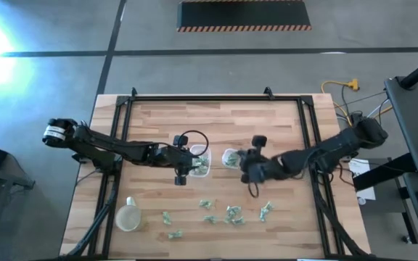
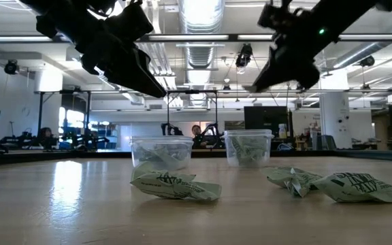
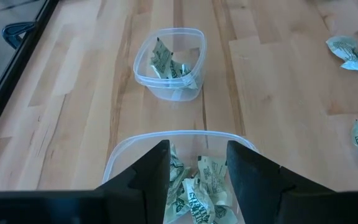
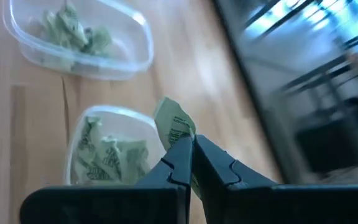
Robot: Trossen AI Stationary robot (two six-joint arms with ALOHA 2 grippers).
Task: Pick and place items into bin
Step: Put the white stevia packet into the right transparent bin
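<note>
The right gripper point(image 4: 191, 149) pinches one green wrapped piece point(image 4: 174, 126) above its clear container point(image 4: 82, 146); the left gripper point(image 3: 197, 168) hangs partly open over the other container point(image 3: 120, 158).

I see a light wooden plank table point(image 1: 151, 119) inside a black frame point(image 1: 194, 99). Two clear containers point(image 1: 199, 161) point(image 1: 231, 157) sit near its centre, just beside each other. Loose pale-green wrapped pieces point(image 1: 232, 214) lie scattered toward the near edge. A round clear cup point(image 1: 128, 217) rests at the near left.
</note>
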